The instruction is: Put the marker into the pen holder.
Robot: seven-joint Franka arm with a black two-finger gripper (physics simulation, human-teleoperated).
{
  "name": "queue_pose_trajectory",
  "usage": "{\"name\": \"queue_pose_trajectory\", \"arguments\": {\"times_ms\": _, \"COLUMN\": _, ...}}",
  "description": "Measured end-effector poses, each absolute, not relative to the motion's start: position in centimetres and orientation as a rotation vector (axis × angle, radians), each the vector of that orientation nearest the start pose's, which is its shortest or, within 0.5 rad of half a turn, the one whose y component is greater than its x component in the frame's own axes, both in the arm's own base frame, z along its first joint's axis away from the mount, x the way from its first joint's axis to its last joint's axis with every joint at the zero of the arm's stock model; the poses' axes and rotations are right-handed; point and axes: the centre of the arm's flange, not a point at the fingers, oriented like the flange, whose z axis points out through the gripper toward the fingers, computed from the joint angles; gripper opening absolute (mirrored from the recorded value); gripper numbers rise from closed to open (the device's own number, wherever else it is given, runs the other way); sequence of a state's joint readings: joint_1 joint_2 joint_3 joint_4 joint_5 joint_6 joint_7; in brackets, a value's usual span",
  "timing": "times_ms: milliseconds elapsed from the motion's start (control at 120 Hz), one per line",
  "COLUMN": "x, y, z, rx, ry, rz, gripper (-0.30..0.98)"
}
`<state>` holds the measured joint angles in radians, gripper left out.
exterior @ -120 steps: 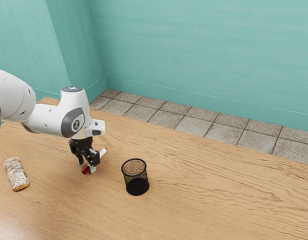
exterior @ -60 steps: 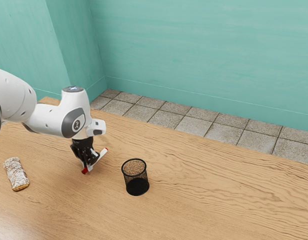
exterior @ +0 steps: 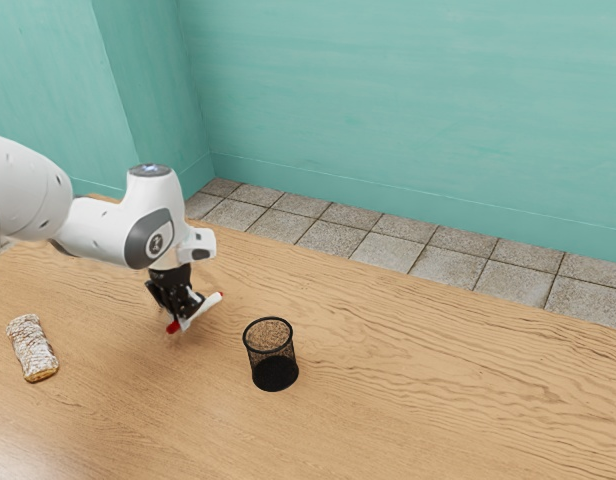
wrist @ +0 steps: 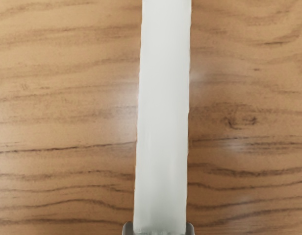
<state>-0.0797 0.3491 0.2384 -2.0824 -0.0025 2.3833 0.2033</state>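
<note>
White arm (exterior: 93, 228): reaches in from the exterior view's left edge, over the wood table (exterior: 438, 400).
Roll (exterior: 32, 348): pale and crusty on top, golden at its near end, lying on the table well apart from the gripper (exterior: 185, 317); it lies where it lay in the earlier frames.
Gripper: black, pointing down at the arm's end; a little higher and further to the exterior view's right than half a second ago.
Jaws: closed in on the marker (exterior: 202, 309), one finger against each side of the barrel, parted only by its thickness; a second ago they stood wider around it.
Marker: white barrel with red at both ends, pinched aslant in the gripper, outside the holder (exterior: 274, 372), near it on the exterior view's left; a second ago it lay on the table, now it is raised just above. In the wrist view the barrel runs straight out from between the fingers (wrist: 127, 229), wood grain behind it.
Holder: black mesh cup, upright on the table, mouth open upward; mesh wall shows inside, darker toward the base. It has not shifted.
Tiles (exterior: 388, 250): grey floor beyond the table's far edge.
Wall (exterior: 408, 110): teal, rising behind the tiles.
</note>
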Motion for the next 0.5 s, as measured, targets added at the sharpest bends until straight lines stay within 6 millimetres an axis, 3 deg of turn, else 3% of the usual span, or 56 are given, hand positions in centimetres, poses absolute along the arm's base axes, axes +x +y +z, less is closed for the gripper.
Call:
{"name": "queue_pose_trajectory", "arguments": {"times_ms": 167, "x": 60.5, "y": 7.1, "z": 33.2, "rx": -3.032, "ry": 0.149, "rz": -0.091, "gripper": -0.10}}
{"name": "queue_pose_trajectory", "arguments": {"times_ms": 283, "x": 62.4, "y": 4.2, "z": 38.4, "rx": -3.007, "ry": 0.224, "rz": -0.151, "gripper": -0.10}}
{"name": "queue_pose_trajectory", "arguments": {"times_ms": 392, "x": 63.3, "y": 0.5, "z": 42.4, "rx": -3.004, "ry": 0.297, "rz": -0.114, "gripper": -0.10}}
{"name": "queue_pose_trajectory", "arguments": {"times_ms": 500, "x": 62.6, "y": -2.0, "z": 44.3, "rx": -3.016, "ry": 0.337, "rz": 0.033, "gripper": -0.10}}
